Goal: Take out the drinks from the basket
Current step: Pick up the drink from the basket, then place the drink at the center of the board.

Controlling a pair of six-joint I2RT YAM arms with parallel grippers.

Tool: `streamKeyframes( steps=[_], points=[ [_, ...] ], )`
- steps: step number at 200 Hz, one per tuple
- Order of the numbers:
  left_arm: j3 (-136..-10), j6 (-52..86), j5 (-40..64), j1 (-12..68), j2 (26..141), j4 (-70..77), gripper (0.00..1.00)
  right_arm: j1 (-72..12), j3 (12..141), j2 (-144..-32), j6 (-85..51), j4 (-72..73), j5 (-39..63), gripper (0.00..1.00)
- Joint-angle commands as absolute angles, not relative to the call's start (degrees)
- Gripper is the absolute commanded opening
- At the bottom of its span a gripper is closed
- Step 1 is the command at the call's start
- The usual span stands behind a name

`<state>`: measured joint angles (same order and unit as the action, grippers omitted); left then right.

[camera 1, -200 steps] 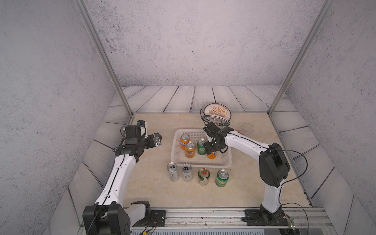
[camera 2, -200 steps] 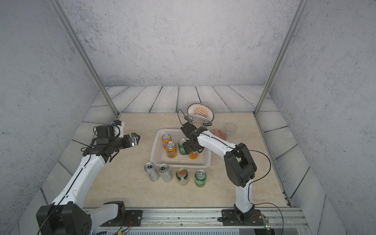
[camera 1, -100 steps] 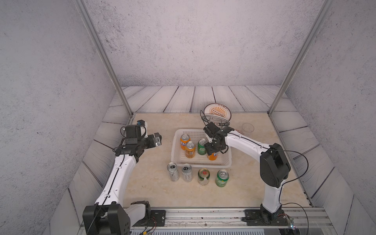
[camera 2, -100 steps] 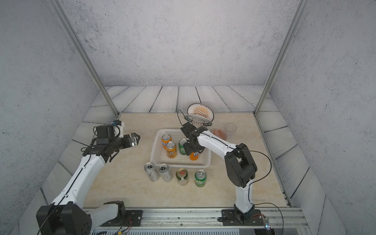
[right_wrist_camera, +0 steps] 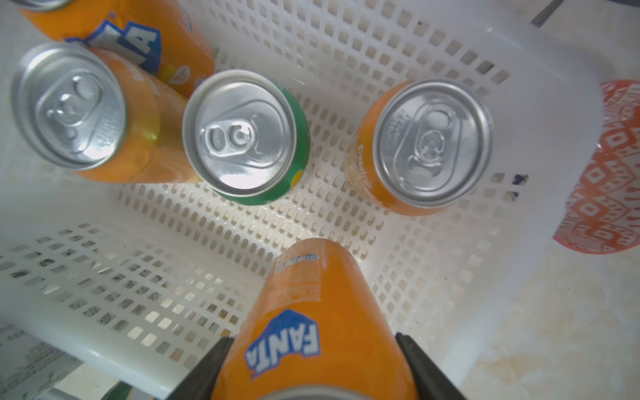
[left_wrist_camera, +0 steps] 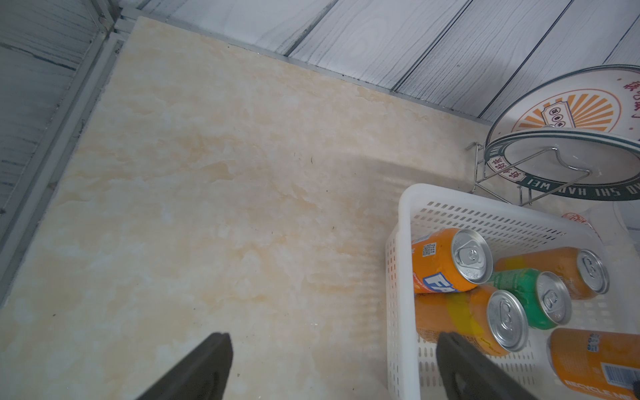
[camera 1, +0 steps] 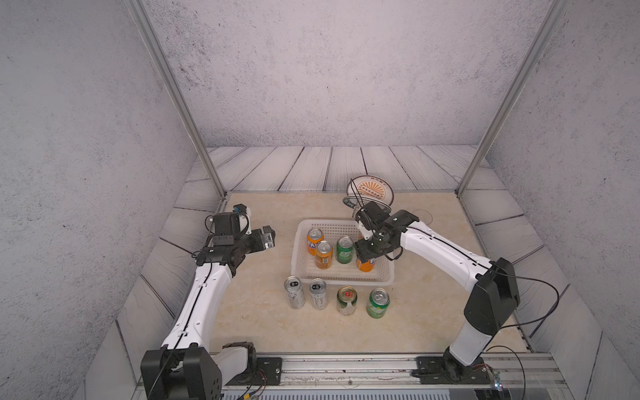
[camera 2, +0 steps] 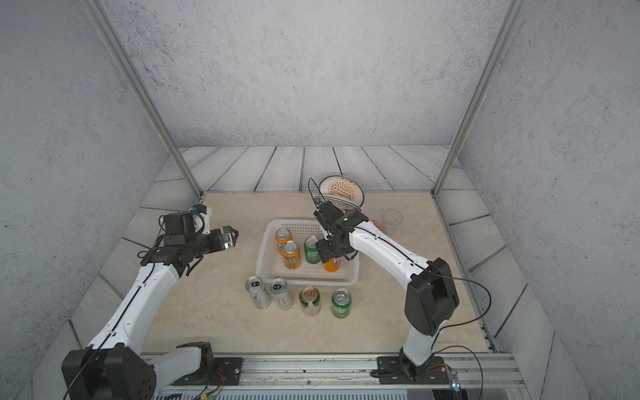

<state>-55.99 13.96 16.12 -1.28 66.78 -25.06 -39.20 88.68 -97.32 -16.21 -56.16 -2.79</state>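
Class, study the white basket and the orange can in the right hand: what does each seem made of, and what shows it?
The basket looks like moulded plastic, white and slightly glossy: uniform slots, rounded rim. The orange can is probably aluminium with glossy printed colour; the green can nearby shows a bare silver lid.

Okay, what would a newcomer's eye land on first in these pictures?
The right gripper stands out, its fingers closed on an orange can inside the white basket. In front of the basket, two silver cans and two green cans stand in a row on the table. The left gripper hangs open, apart from the basket.
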Motion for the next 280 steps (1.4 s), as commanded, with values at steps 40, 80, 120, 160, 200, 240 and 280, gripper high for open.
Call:
streamKeyframes(
  steps=[40,80,120,160,200,240,280],
  points=[
    [-57.04,13.19,16.29,-1.78,66.19,-25.55,0.99,-39.35,90.34,-83.03,-17.07,-61.46,-5.85,0.69],
    [-57.08,13.19,16.43,-1.82,66.23,-25.56,0.99,-39.32,89.51,-76.60,-17.87,-64.18,-8.39,0.69],
    [-57.13,13.19,16.35,-1.81,66.36,-25.50,0.99,-39.41,89.74,-72.74,-18.85,-68.87,-11.10,0.69],
    [-57.07,13.23,16.37,-1.79,66.55,-25.54,0.99,-39.29,85.52,-67.92,-21.26,-69.86,-12.98,0.69],
    [-57.08,13.19,16.35,-1.79,66.58,-25.55,0.99,-39.30,78.33,-62.47,-24.33,-70.27,-14.28,0.69],
    [-57.12,13.26,16.34,-1.81,66.64,-25.55,0.99,-39.33,69.47,-56.99,-27.97,-68.14,-13.91,0.68],
    [-57.12,13.19,16.26,-1.85,66.77,-25.56,0.99,-39.34,61.35,-53.52,-30.44,-64.86,-13.37,0.68]
  ],
)
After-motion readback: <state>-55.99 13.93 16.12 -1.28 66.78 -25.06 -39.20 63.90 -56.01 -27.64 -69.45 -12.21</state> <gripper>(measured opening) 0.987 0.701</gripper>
